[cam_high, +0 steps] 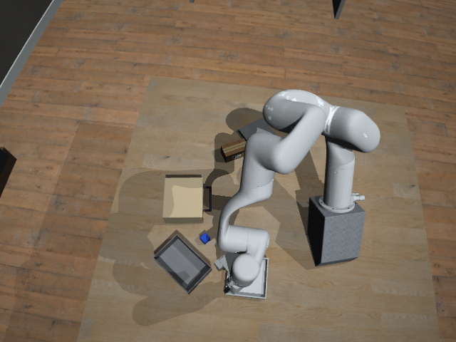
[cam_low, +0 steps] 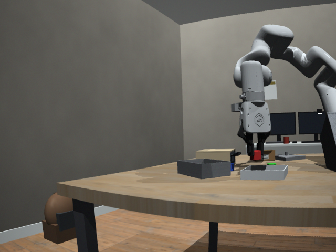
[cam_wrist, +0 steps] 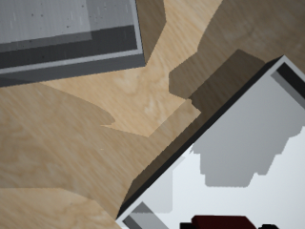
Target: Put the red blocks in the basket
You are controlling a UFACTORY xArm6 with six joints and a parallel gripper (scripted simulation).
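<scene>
My gripper is shut on a red block and holds it just above the light grey basket, over its near left part. In the wrist view the red block shows at the bottom edge over the basket's white floor. In the top view my wrist hides the gripper and much of the basket. The dark metal box stands open to the left of the basket; its flat lid lies apart at the back. The light wooden cabinet has its black handle facing the arm.
A blue block lies between the cabinet and the metal box. A green block lies just behind the basket. A brown cardboard box sits near the lid. The arm's base stands to the right.
</scene>
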